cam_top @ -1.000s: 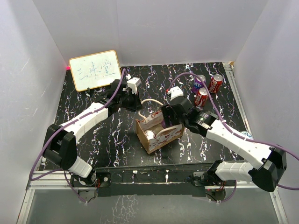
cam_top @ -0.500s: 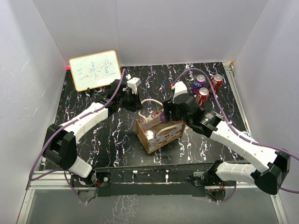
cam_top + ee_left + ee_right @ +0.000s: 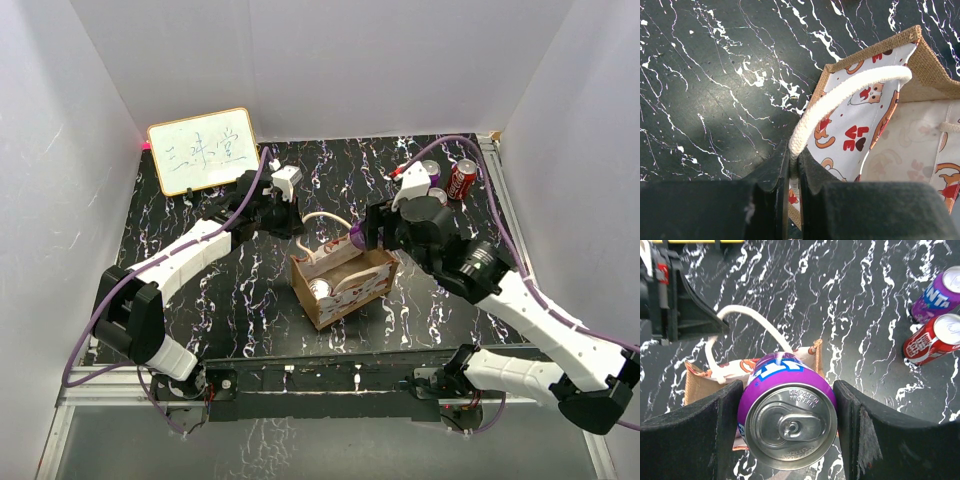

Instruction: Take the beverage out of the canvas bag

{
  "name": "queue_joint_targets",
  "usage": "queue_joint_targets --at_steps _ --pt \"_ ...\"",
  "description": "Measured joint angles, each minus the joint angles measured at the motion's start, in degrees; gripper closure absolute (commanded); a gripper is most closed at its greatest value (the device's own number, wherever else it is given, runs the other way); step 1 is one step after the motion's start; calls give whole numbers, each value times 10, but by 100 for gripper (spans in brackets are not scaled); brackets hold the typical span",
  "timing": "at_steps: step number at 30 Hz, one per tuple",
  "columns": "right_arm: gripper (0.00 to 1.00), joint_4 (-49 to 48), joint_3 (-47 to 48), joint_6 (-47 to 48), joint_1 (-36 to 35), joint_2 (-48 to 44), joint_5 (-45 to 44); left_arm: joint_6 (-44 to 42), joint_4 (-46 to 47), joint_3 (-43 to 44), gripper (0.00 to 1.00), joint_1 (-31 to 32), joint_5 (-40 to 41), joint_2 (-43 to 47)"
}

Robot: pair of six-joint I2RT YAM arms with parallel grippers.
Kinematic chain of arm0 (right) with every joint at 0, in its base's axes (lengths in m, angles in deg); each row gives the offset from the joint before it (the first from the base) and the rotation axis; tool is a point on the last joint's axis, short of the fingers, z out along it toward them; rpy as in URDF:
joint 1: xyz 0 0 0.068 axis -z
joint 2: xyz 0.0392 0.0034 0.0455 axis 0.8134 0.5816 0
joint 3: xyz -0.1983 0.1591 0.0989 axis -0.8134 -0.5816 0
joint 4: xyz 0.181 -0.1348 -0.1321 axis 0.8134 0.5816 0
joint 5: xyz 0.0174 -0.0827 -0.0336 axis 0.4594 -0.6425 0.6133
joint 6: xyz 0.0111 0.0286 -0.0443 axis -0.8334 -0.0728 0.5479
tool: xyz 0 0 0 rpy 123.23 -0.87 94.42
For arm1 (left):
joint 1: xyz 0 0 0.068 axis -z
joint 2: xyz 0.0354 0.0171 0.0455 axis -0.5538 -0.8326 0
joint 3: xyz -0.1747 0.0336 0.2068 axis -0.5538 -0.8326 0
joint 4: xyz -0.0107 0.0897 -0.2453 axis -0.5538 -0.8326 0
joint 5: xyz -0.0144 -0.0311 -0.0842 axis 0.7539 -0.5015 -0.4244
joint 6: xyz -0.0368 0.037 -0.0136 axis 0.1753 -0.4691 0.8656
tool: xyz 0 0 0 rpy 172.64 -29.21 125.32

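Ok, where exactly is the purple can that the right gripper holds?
In the top view, the purple can is held in the right gripper, right of centre, above the far edge of the canvas bag.

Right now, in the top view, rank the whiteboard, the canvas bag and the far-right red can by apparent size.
1. whiteboard and canvas bag: too alike to separate.
2. red can: clearly smallest.
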Motion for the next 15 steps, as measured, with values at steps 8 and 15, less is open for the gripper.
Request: queue_joint_targets --at_steps 8,15 --pt "92 14 33 15 0 -31 -57 0 0 0 100 0 0 0" --pt "92 47 31 32 0 -31 -170 0 0 0 100 0 0 0"
